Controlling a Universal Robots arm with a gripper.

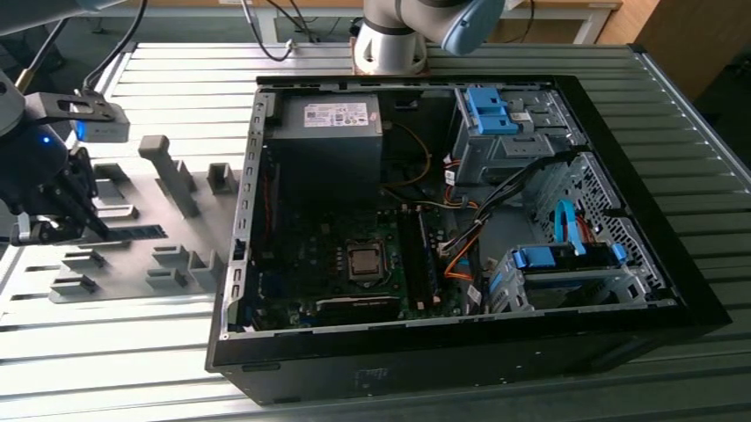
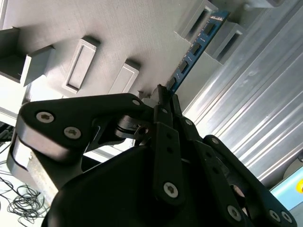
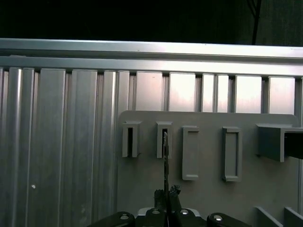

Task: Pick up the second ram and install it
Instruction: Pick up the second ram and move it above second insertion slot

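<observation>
You are looking at the hand (image 1: 56, 227) hanging low over the grey holder plate (image 1: 129, 189) at the exterior view's left. It is well apart from the open computer case (image 1: 470, 374), which is lying on its side toward the exterior view's right. The hand is pinching narrow on one end of the second ram (image 1: 147, 231).

In the second wrist view the black fingers (image 2: 163, 132) are meeting at the tip of the hand (image 2: 165, 94) around the blue second ram (image 2: 194, 49). Its row of black chips is running away from the hand toward a slotted grey block (image 2: 201, 21) on the holder plate (image 2: 118, 28). The far end of the ram is in the air, clear of that block.

In the first wrist view you are seeing the second ram (image 3: 165, 158) edge-on. It is showing as a thin dark line running from the hand (image 3: 166, 195) over the slot of one block (image 3: 164, 139), with more blocks standing beside it in a row.

Plate and case are both resting on the ribbed metal counter (image 1: 118, 352). Inside the case the motherboard (image 1: 352, 264) is lying face up.
</observation>
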